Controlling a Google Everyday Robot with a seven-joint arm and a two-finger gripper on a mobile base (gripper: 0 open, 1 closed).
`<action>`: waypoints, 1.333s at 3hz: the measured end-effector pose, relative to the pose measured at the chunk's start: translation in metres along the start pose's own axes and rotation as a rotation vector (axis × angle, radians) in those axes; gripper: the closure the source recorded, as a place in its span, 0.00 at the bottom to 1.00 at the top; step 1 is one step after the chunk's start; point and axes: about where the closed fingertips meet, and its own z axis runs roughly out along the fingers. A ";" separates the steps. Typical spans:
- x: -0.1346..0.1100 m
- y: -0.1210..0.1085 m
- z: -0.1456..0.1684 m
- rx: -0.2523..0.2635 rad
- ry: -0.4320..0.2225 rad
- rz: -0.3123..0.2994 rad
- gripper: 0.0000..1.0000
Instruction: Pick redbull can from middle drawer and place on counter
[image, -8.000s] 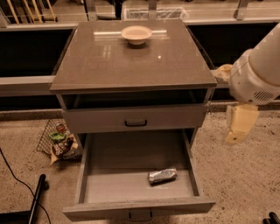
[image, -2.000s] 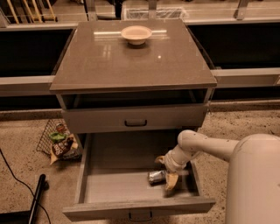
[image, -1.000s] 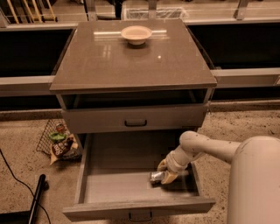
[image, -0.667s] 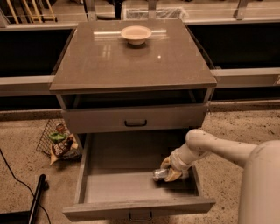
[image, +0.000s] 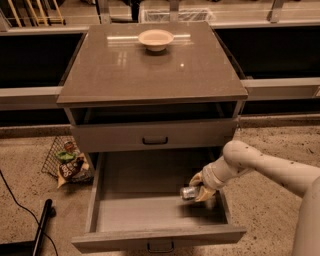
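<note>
Looking down at the cabinet, I see my gripper (image: 196, 188) inside the open middle drawer (image: 145, 216), on its right side close to the right wall. Its two tan fingers are pinching the redbull can (image: 188, 192), one finger above it and one below from my view. The can lies on its side with a shiny round end pointing left. A dark shadow sits on the grey drawer floor just beneath the can and the fingers, so the can looks to be held slightly off the floor, though I cannot be sure of the gap. The cream arm (image: 270, 170) reaches in from the right edge of my view, over the drawer's right wall. The drawer's small dark handle (image: 160, 247) shows at the bottom of its front. Above, the upper drawer front (image: 120, 137) sits further back with its own dark handle. The counter (image: 150, 75) is glossy grey-brown, and a tan bowl (image: 155, 39) sits near its far edge. Left of the cabinet, on the speckled floor, lies a wire basket (image: 67, 161) with packets, and a black cable (image: 15, 200) runs across the bottom-left corner
</note>
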 end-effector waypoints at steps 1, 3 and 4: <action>-0.017 -0.002 -0.032 0.035 0.016 -0.048 1.00; -0.055 -0.004 -0.110 0.114 0.082 -0.147 1.00; -0.055 -0.004 -0.110 0.114 0.082 -0.147 1.00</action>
